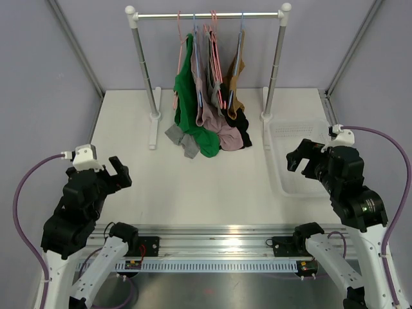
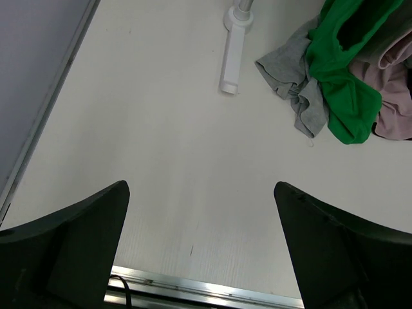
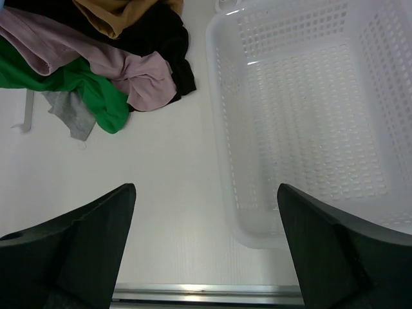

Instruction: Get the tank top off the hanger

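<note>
Looking from the top camera, I see the tank tops (image 1: 209, 96) hanging in a tight bunch on pink and blue hangers (image 1: 212, 38) from the rack rail (image 1: 206, 15). Their long axis runs straight down from straps to hems, and the hems pool on the white table (image 1: 193, 187).

The left gripper (image 1: 114, 172) hovers over bare table with its fingers (image 2: 84, 238) spread wide and nothing between them. From those fingers the bunch lies ahead and off to the right. A grey garment (image 2: 302, 90) crumpled on the table is closest, with the green tank top (image 2: 341, 96) just beyond it and touching it.

The right gripper (image 1: 304, 154) is also spread wide and holds nothing. Ahead of its fingers (image 3: 84, 244) and to their left lie the green hem, a mauve top (image 3: 141, 74), a black one (image 3: 161, 38) and a tan one (image 3: 116, 13), all overlapping. A white mesh basket (image 3: 215, 96) sits ahead and to the right of those fingers, apart from the clothes.
</note>
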You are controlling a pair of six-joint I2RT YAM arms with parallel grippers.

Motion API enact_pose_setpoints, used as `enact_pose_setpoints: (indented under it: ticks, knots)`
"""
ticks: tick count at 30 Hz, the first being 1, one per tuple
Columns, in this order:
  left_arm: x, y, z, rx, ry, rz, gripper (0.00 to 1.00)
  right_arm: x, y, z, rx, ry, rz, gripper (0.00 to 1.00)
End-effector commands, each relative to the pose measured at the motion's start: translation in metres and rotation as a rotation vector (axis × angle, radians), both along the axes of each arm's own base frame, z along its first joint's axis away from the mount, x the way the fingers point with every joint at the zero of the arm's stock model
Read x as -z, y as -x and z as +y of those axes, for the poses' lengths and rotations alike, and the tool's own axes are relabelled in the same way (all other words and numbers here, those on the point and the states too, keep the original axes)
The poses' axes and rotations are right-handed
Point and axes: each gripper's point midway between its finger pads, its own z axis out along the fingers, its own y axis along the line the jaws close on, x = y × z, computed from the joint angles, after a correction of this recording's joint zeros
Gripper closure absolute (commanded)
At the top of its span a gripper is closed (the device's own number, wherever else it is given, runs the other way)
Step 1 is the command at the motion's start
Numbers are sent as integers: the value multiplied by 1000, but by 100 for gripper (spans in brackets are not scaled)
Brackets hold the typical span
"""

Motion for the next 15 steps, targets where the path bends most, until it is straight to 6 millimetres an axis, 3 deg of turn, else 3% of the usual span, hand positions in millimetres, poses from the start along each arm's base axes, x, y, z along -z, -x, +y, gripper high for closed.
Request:
enact_pose_setpoints:
  ticks: [1,4,7,10,12,13,15]
  knots:
    - [-7,-13,-13,38,46,-40,1,2,-14,3,7,5,5,1]
    - [-8,-21,-25,81,70,-38,1,9,-18,-1,47,-1,29,1]
    - [-19,-32,-38,120,98,-41,1,5,-17,11,-9,-49,-9,1]
    - [-45,-44,-46,143,125,-84,1,-1,-15,25,-74,-107,-53,0]
    - [-54,-60,-54,154,125,-72,1,-6,-13,36,-129,-134,-66,1]
    - [-75,-64,-55,158,135,-111,1,-7,-14,39,-141,-148,-69,0]
    - [-85,-86,-62,156,131,-101,1,-10,-12,45,-174,-167,-73,0]
